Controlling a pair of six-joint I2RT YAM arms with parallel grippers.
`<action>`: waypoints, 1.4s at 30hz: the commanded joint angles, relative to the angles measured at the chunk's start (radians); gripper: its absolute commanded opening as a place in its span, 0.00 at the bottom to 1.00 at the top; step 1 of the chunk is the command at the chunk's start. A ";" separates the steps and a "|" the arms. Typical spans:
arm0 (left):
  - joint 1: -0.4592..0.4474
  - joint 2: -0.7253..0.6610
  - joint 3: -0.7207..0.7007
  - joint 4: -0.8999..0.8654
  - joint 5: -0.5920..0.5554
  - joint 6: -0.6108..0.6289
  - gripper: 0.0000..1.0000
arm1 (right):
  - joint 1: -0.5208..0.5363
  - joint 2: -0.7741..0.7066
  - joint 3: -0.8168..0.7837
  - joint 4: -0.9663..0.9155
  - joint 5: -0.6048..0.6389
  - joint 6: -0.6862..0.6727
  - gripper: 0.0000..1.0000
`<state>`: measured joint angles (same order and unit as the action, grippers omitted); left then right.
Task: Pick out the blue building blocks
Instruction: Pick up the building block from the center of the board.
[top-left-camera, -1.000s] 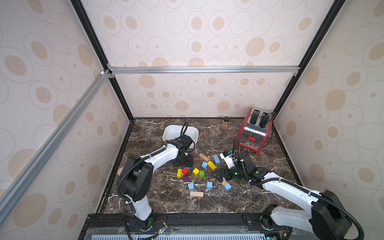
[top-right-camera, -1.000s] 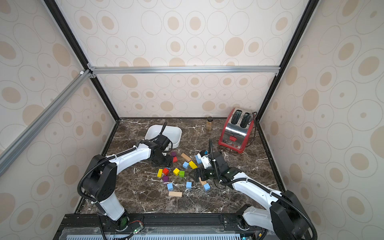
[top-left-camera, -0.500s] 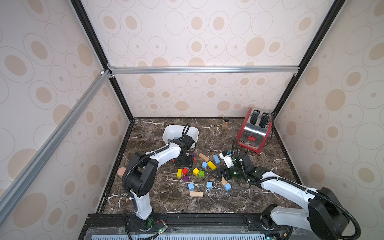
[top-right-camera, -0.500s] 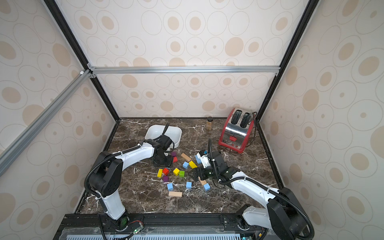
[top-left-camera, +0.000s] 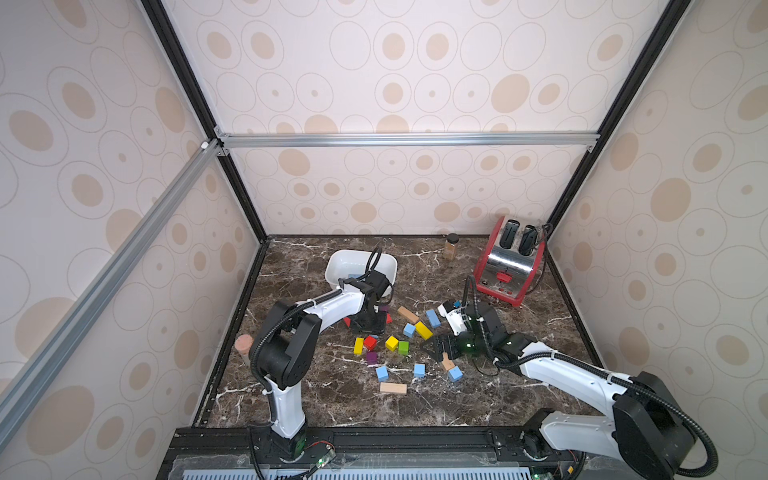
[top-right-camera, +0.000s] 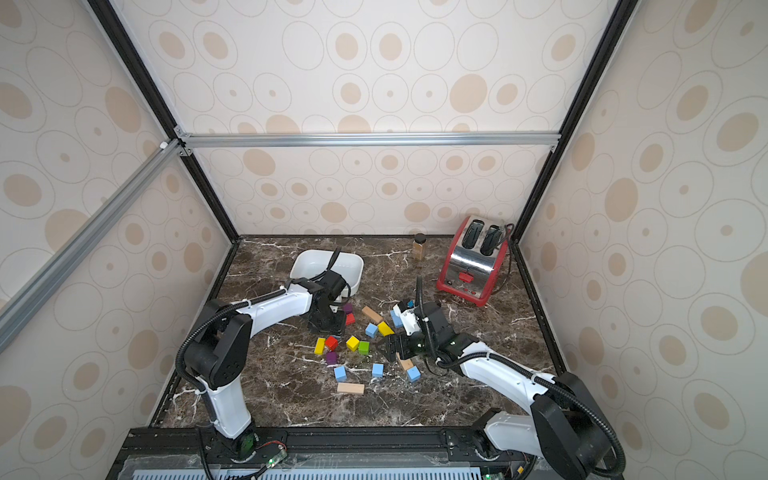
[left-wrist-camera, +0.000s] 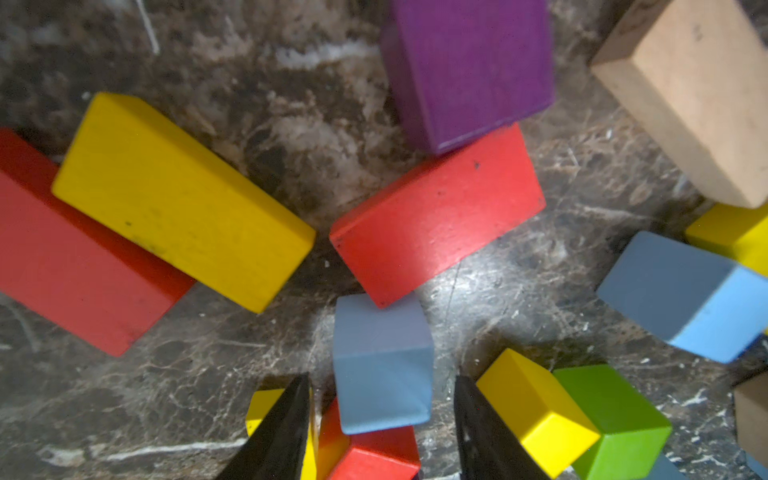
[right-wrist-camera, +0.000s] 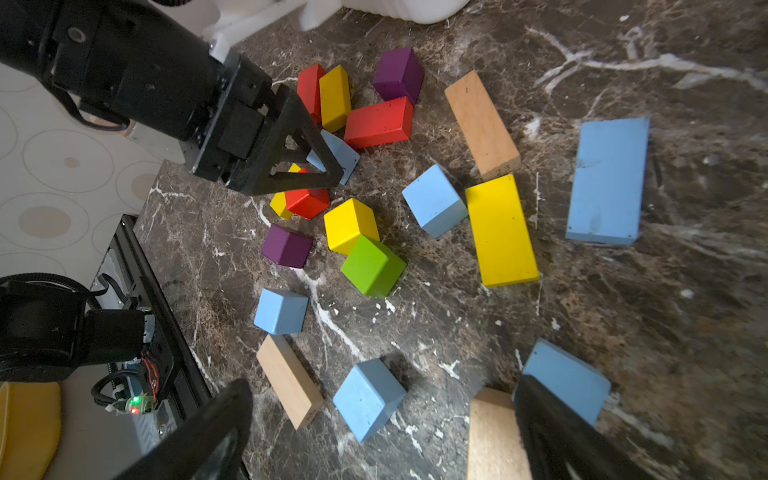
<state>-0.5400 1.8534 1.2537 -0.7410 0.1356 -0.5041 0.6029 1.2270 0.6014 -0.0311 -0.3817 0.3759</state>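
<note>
Left wrist view: my left gripper (left-wrist-camera: 381, 380) has narrowed around a blue cube (left-wrist-camera: 376, 332) lying between the jaws, apparently not yet pinched. My right gripper (right-wrist-camera: 382, 384) stays spread wide over more blue blocks (right-wrist-camera: 361, 405). A grip seems about due.

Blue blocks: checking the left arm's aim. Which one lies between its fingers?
The blue cube at the corner of the red brick, flanked by the left gripper; the rest lie outside it.

Matte blue blocks (right-wrist-camera: 434, 199) on glossy marble tabletop (right-wrist-camera: 623, 311)
</note>
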 joint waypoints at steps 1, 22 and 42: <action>-0.008 0.009 0.018 -0.018 -0.014 -0.013 0.50 | 0.002 0.006 0.000 0.015 0.012 0.005 1.00; -0.014 0.033 0.034 -0.014 -0.004 -0.011 0.30 | 0.002 0.011 -0.008 0.019 0.003 0.006 1.00; -0.014 0.026 0.043 -0.023 -0.014 -0.005 0.10 | 0.003 0.009 -0.002 0.011 -0.009 -0.005 1.00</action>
<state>-0.5453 1.8759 1.2648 -0.7387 0.1360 -0.5106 0.6029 1.2285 0.5999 -0.0219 -0.3851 0.3771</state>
